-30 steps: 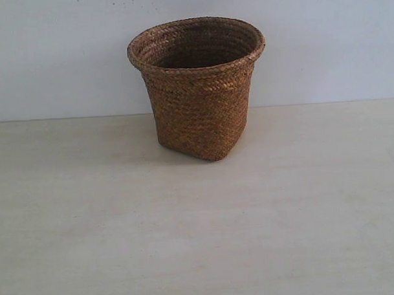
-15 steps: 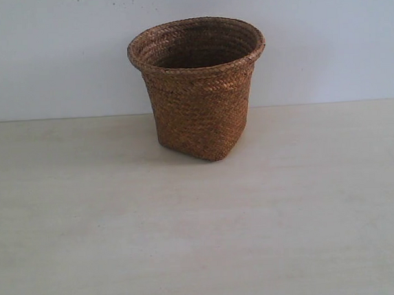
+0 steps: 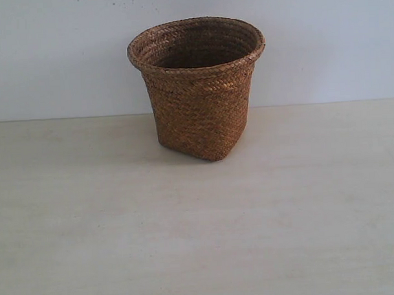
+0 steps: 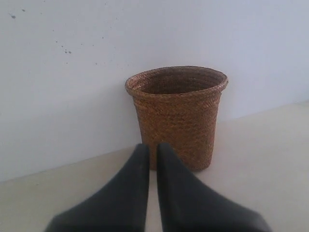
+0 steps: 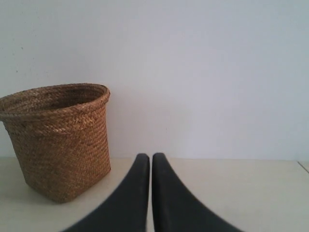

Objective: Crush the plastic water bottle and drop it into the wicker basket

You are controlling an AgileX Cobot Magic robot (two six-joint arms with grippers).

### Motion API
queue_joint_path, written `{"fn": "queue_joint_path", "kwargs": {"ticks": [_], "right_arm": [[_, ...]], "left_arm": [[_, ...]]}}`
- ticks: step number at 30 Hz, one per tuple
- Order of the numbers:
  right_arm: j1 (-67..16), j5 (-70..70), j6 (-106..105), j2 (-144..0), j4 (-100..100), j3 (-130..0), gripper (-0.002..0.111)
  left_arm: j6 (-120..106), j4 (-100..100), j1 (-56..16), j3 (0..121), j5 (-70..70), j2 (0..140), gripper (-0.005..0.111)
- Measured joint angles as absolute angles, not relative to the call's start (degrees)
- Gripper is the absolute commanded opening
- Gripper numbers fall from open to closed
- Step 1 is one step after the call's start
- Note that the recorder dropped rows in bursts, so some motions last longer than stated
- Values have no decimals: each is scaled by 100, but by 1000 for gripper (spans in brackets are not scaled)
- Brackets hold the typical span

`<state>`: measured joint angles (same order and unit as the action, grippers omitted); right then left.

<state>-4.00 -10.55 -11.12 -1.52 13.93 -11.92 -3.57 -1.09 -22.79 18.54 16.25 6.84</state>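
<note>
The brown wicker basket [image 3: 197,86] stands upright at the back of the pale table, close to the wall. It also shows in the left wrist view as the wicker basket [image 4: 177,116] and in the right wrist view as the wicker basket [image 5: 58,137]. The plastic water bottle is out of view in every frame; the basket's inside is mostly hidden. My left gripper [image 4: 152,147] is shut with nothing between its black fingers, well short of the basket. My right gripper [image 5: 147,157] is shut and empty too, off to the basket's side. Neither gripper appears in the exterior view.
A plain pale wall [image 3: 323,46] rises right behind the basket. The light table top [image 3: 200,231] stretches from the basket toward the camera.
</note>
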Motion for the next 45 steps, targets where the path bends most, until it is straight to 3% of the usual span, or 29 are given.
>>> {"fn": "queue_joint_path", "kwargs": {"ticks": [21,33,45], "right_arm": [[-400,-1162,-1110,-152,1393,-1018,0],[-400,-1162,-1110,-152,1393,-1018,0],[-400,-1172,-1110,-152,1393,-1018,0]], "left_arm": [[-385,-124,-2250,1794,1625,669,4],[-491,-151,-853,730,1324,47,4],[-286,-164,-534,25,1192,22,4]]}}
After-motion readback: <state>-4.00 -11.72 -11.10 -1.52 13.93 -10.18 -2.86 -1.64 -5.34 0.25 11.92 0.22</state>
